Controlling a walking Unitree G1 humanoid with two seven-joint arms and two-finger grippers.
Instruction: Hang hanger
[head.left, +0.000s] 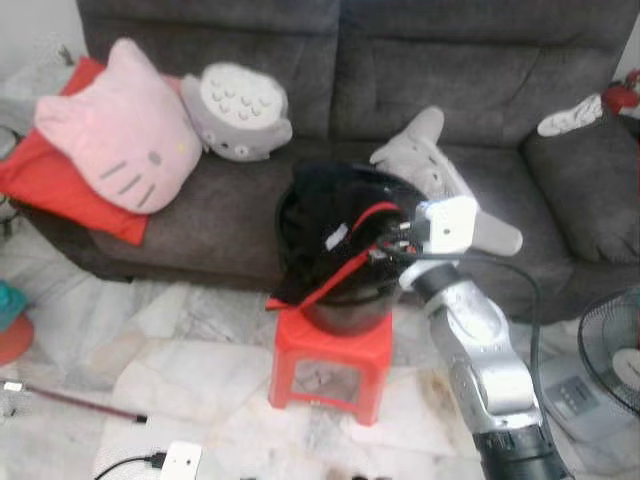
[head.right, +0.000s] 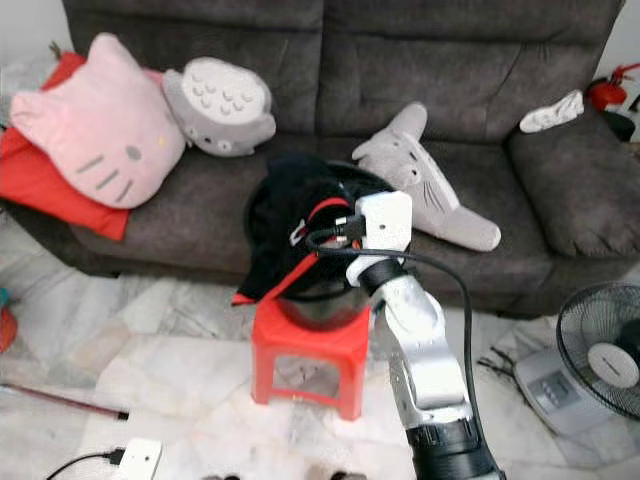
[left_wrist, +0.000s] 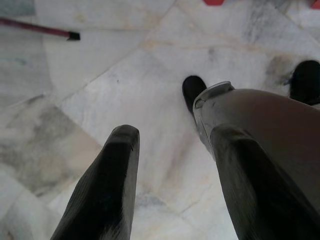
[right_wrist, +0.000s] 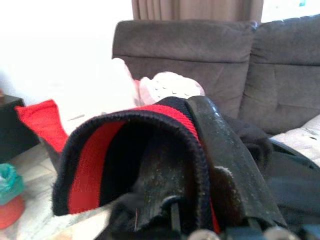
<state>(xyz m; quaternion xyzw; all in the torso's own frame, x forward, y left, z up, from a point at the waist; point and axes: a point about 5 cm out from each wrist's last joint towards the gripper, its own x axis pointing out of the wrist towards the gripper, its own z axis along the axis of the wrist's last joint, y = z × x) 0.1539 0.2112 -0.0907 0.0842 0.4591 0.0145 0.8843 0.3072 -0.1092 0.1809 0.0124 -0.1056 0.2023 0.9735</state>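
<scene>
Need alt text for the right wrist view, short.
Close up, the right gripper is shut on the red-and-black edge of a dark garment, draped over its fingers. Behind: a grey sofa with plush toys and a red cushion.

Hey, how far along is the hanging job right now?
Early stage. Done: the right gripper has closed on the black garment with red trim, which is piled in a bucket on the red stool in front of the sofa. In hand: holding that collar. Left: I can't make out a hanger or a rail, so hanging is not yet done. The left gripper hangs idle, open, over the floor.
</scene>
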